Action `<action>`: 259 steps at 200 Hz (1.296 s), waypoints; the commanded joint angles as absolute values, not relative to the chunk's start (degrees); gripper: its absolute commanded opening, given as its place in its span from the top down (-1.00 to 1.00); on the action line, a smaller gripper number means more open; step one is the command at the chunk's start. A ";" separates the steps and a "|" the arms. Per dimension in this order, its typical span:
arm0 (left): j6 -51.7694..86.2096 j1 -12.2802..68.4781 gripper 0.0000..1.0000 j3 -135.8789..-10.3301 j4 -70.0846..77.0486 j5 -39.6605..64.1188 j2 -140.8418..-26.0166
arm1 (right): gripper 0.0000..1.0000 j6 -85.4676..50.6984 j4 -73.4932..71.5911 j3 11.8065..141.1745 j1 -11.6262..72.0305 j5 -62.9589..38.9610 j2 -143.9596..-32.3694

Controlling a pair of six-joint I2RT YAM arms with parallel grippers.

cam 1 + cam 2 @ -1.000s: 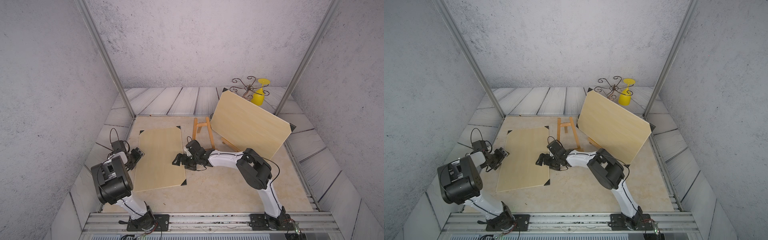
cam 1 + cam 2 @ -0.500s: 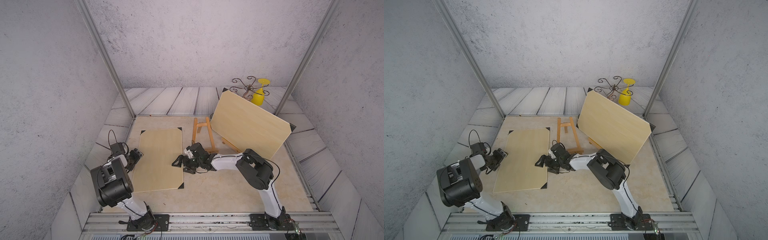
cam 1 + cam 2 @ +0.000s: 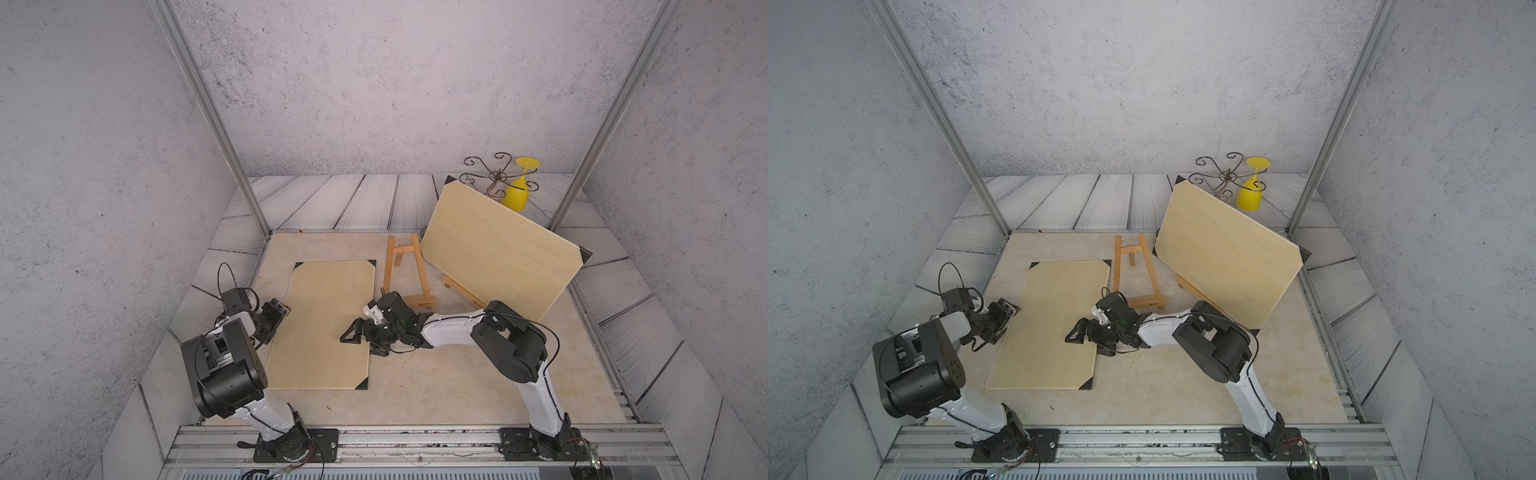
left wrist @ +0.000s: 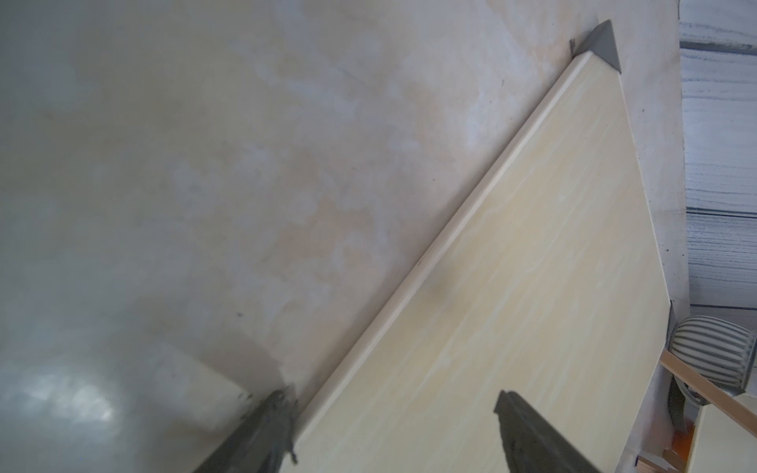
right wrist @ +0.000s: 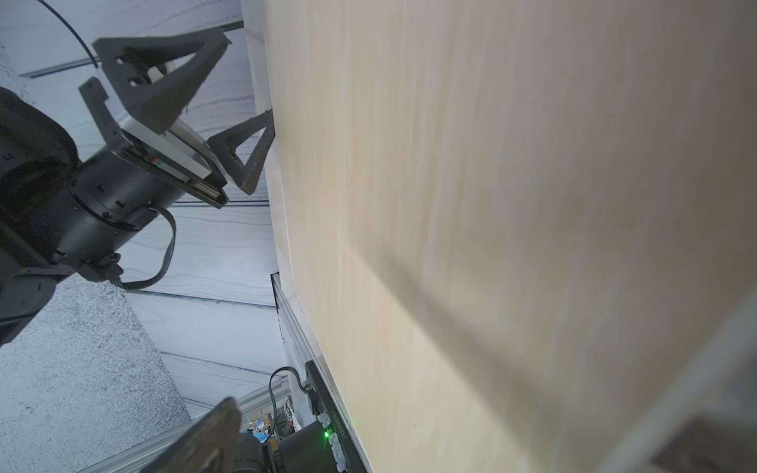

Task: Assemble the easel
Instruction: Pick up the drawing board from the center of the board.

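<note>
Both arms are down low at the pale flat board (image 3: 324, 324), which lies lengthwise on the beige surface (image 3: 436, 386) just left of centre in both top views, black caps on its corners. The left claw (image 3: 278, 324) is at the board's left long edge, and the left wrist view shows it spread wide (image 4: 392, 395): one finger (image 4: 262, 430) is off over the surface, the other (image 4: 532, 434) is over the wood. So it straddles the edge with nothing pinched. From the right wrist view you can see one of its triangular fingers (image 5: 245, 151) with its tip right at the board's rim. Over on the opposite long edge, the right claw (image 3: 361, 343) is gaping wide too, one finger over the board and one at its rim; I can't tell whether they touch the wood. And the easel (image 3: 405, 270), the little wooden A-frame, stands on the surface at centre frame, just right of the flat board's far corner and just beyond the right wrist, untouched. To its right a second, leaning board (image 3: 498, 253) stands tilted. Behind that, in the upper right, stand a yellow glass (image 3: 517, 195) and a curly wire stand (image 3: 494, 174).
</note>
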State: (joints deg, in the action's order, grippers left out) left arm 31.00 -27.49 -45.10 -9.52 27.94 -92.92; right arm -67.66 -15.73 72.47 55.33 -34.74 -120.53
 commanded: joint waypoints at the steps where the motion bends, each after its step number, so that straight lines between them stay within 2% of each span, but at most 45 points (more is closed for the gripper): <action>1: 33.53 -26.46 -0.63 -41.87 -24.10 33.13 -94.84 | -0.91 -64.09 -19.73 74.79 56.34 -35.41 -113.51; 35: 33.16 -26.83 -0.63 -42.59 -25.52 31.60 -93.73 | -0.63 -62.04 -14.76 75.66 56.39 -32.70 -112.97; 78: 32.82 -27.81 -0.63 -42.25 -26.30 30.64 -92.26 | -0.12 -59.77 -11.43 77.37 56.45 -31.38 -112.25; 108: 33.10 -28.21 -0.64 -41.93 -26.56 29.87 -91.03 | 0.13 -58.08 -9.87 77.81 56.72 -30.23 -111.16; 209: 33.59 -28.39 -0.63 -41.01 -26.91 30.54 -87.36 | 0.63 -52.43 -2.02 82.13 57.65 -28.88 -108.28; 246: 33.73 -28.48 -0.64 -41.26 -27.51 30.57 -84.30 | 0.79 -48.40 3.73 84.11 58.08 -26.67 -105.90; 259: 33.31 -28.47 -0.63 -41.72 -28.48 30.29 -82.98 | 0.90 -46.98 6.71 85.33 58.05 -26.17 -105.23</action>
